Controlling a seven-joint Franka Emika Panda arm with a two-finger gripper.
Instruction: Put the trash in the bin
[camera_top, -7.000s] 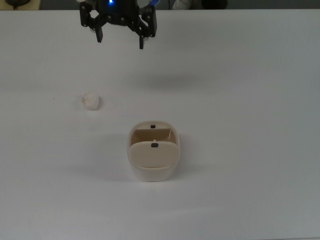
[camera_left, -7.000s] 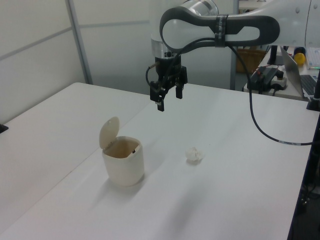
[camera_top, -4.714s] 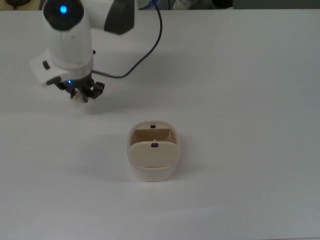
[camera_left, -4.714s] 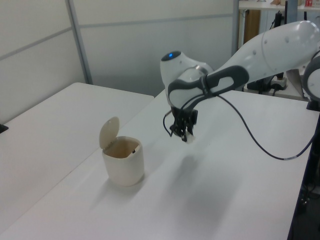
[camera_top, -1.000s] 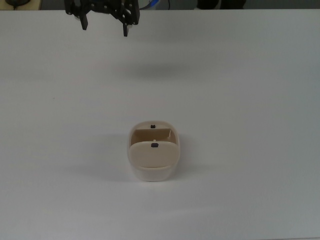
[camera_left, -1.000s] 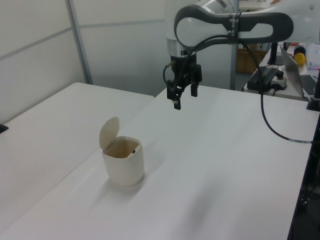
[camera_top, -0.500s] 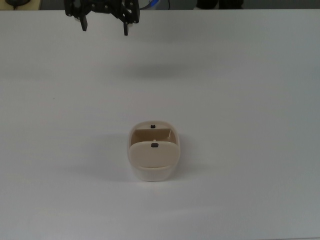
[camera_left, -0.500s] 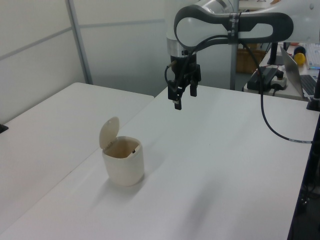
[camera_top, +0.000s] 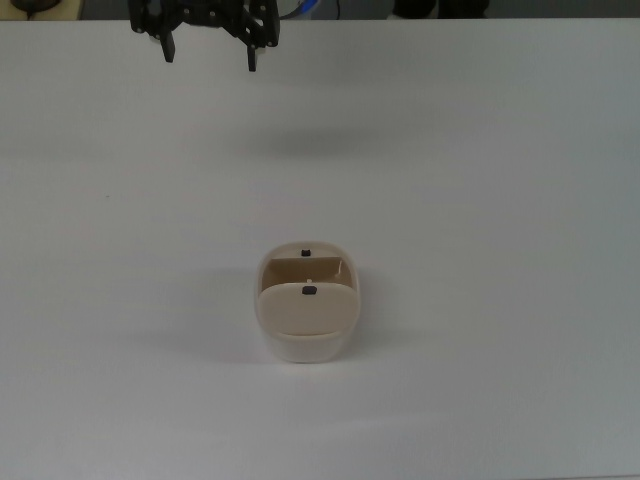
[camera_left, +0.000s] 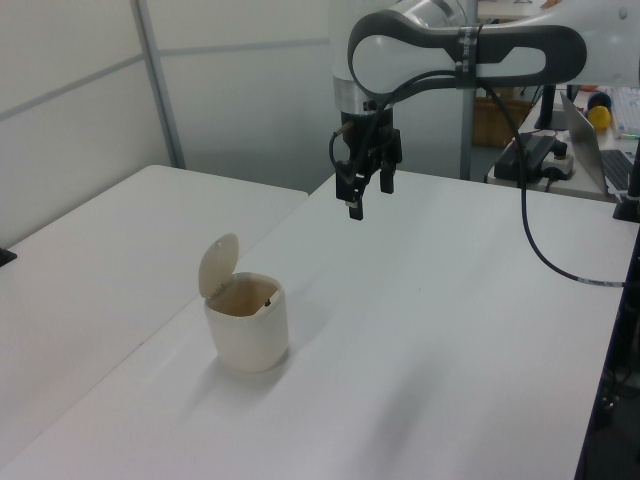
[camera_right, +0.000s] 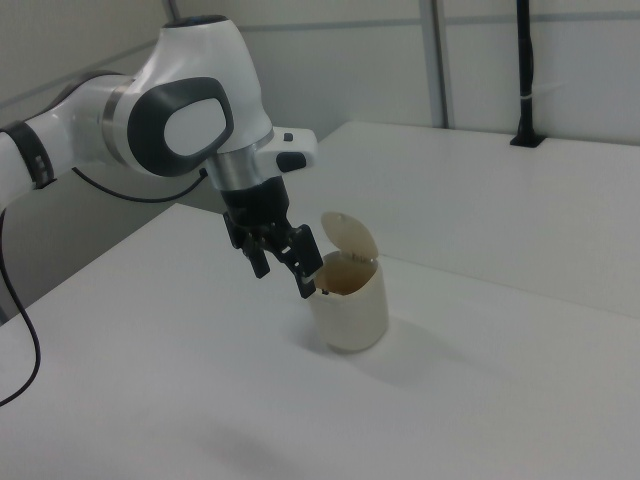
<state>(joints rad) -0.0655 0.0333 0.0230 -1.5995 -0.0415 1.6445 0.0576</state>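
- At the far edge of the white table in the top view, you have the gripper hanging in the air, its two black fingers spread apart with nothing between them.
- In the left view your gripper points down, well above the tabletop and well apart from the bin, toward the left view's upper right of it.
- In the right view the gripper overlaps the bin's near side only by line of sight.
- The bin stands upright near the table's middle, its flap lid tilted up and the mouth exposed.
- You can see part of the tan inside through the opening, but no trash shows there or on the table; where it lies cannot be told from these views.
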